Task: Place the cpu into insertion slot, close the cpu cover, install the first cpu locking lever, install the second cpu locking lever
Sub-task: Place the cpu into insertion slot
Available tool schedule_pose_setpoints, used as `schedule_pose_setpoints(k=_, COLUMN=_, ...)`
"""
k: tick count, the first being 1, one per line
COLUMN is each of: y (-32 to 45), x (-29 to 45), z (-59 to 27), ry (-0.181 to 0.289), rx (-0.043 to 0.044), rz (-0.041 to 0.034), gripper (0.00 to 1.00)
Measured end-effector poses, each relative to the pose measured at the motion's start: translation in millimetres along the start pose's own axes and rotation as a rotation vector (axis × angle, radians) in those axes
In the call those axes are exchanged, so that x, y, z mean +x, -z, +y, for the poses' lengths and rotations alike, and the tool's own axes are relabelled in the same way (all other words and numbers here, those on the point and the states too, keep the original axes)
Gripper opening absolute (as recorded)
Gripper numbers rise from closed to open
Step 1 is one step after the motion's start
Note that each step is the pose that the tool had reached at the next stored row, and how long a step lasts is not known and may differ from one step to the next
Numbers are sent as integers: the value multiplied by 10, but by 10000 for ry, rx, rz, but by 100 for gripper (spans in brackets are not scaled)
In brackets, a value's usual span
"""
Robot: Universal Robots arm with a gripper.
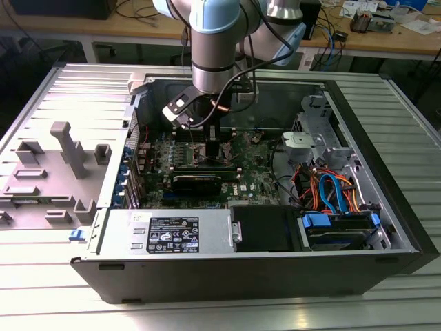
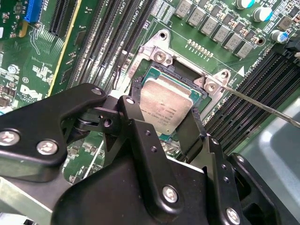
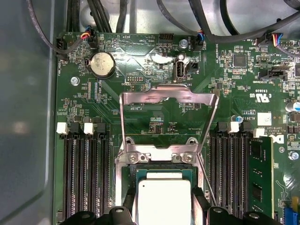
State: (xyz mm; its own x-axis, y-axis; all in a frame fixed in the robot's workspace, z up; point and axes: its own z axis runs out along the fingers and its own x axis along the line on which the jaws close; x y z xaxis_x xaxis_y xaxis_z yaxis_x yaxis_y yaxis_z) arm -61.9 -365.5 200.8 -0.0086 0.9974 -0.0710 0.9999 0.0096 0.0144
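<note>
My gripper [image 2: 163,110] is low over the green motherboard [image 1: 248,176], inside the open computer case. Its two black fingers [image 2: 136,126] are shut on opposite edges of the cpu [image 2: 168,104], a silvery square chip. The cpu sits level in or just above the insertion slot [image 2: 154,75], whose dark rim shows around it. In the first wrist view the cpu [image 3: 164,199] lies between the fingers, and the cpu cover [image 3: 168,95] stands swung open beyond the slot [image 3: 164,167]. A thin locking lever [image 2: 262,104] juts out beside the slot.
Long black memory slots [image 3: 86,178] flank the socket on both sides, with one green memory module [image 3: 260,173] fitted. A coin battery [image 3: 102,64] and cables lie beyond the cover. The case holds a graphics card [image 1: 196,181], a power supply [image 1: 165,231] and drive cables [image 1: 331,193].
</note>
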Motion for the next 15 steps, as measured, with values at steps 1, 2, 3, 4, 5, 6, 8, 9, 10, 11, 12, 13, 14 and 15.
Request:
schedule_pose_setpoints(k=1, y=-4, x=0, z=0, ry=0, rx=0, rz=0, gripper=55)
schedule_pose_setpoints(k=2, y=-7, x=0, z=0, ry=0, rx=1, rz=-1, gripper=55)
schedule_pose_setpoints(k=3, y=-11, x=0, z=-1, ry=0, rx=1, rz=0, gripper=55)
schedule_pose_setpoints(k=4, y=-16, x=1, z=-1, ry=0, rx=1, rz=6, gripper=55)
schedule_pose_setpoints(k=5, y=-18, x=1, z=-1, ry=-2, rx=1, rz=11, gripper=55)
schedule_pose_setpoints(k=6, y=-20, x=1, z=-1, ry=-2, rx=1, rz=14, gripper=55)
schedule_pose_setpoints(k=8, y=-21, x=1, z=0, ry=0, rx=0, rz=16, gripper=55)
schedule_pose_setpoints(k=9, y=-21, x=1, z=-1, ry=0, rx=0, rz=16, gripper=55)
schedule_pose_setpoints(k=10, y=-21, x=1, z=0, ry=0, rx=0, rz=15, gripper=55)
schedule_pose_setpoints(k=11, y=-21, x=2, z=0, ry=0, rx=-1, rz=17, gripper=55)
schedule_pose_setpoints(k=12, y=-22, x=2, z=0, ry=-1, rx=-1, rz=16, gripper=55)
schedule_pose_setpoints(k=13, y=-22, x=2, z=-1, ry=-1, rx=0, rz=16, gripper=55)
schedule_pose_setpoints(k=14, y=-23, x=1, z=0, ry=0, rx=-3, rz=15, gripper=56)
schedule_pose_setpoints(k=15, y=-24, x=2, z=0, ry=-1, rx=-5, rz=21, gripper=56)
